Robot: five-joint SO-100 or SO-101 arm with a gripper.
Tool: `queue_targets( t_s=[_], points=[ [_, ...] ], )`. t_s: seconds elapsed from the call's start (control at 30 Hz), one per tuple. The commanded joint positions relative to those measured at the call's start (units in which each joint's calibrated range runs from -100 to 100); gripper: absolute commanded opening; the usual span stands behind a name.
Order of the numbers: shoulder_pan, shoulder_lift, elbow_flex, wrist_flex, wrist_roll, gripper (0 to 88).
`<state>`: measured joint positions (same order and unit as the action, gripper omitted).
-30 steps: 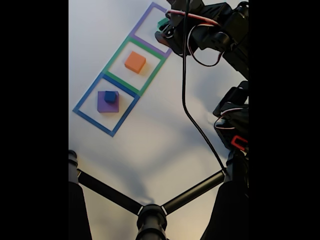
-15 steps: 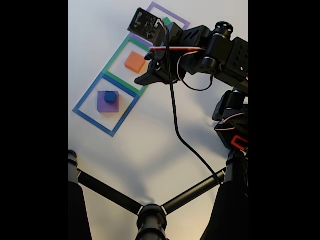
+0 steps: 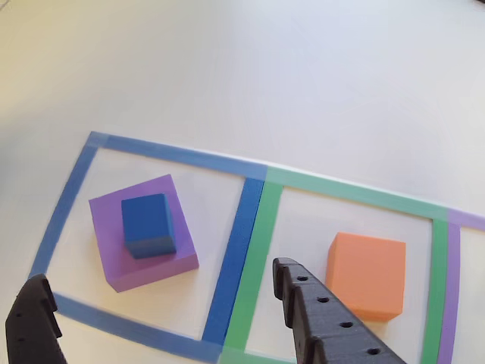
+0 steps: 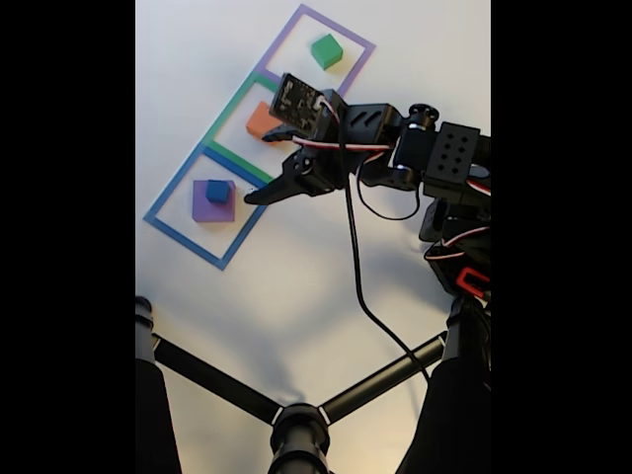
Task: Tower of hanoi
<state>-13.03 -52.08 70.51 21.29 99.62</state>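
Three taped squares lie in a row on the white table. A purple flat block [image 4: 204, 205] [image 3: 176, 254] with a small blue cube [image 4: 217, 191] [image 3: 148, 222] on top sits in the blue square [image 4: 168, 197] [image 3: 245, 220]. An orange block [image 4: 259, 122] [image 3: 365, 274] rests in the green square [image 3: 350, 193], partly hidden by the arm in the fixed view. A green cube [image 4: 326, 50] stands alone in the purple square [image 4: 348, 33]. My gripper [image 4: 259, 168] [image 3: 157, 277] is open and empty, hovering over the border between the blue and green squares.
A black stand with two angled bars [image 4: 296, 420] crosses the bottom of the fixed view. The arm's base [image 4: 462, 257] and a black cable [image 4: 354, 267] occupy the right side. Bare white table lies left of and below the squares.
The arm swung from the purple square at the far end down toward the blue square. The green cube now stands free in the purple square, and the jaws are open.
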Motion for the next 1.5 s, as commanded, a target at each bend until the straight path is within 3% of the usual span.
queue_targets(
  t_s=[0.0,0.47,0.97,1.47],
  points=[
    [-1.7,-1.8,6.9,-14.8,0.4,37.5],
    [-3.1,18.5,16.6,-51.3,0.4,38.0],
    [-2.4,42.1,9.2,-67.4,0.4,40.7],
    [-4.8,56.0,1.7,-74.8,0.4,41.4]
  ],
)
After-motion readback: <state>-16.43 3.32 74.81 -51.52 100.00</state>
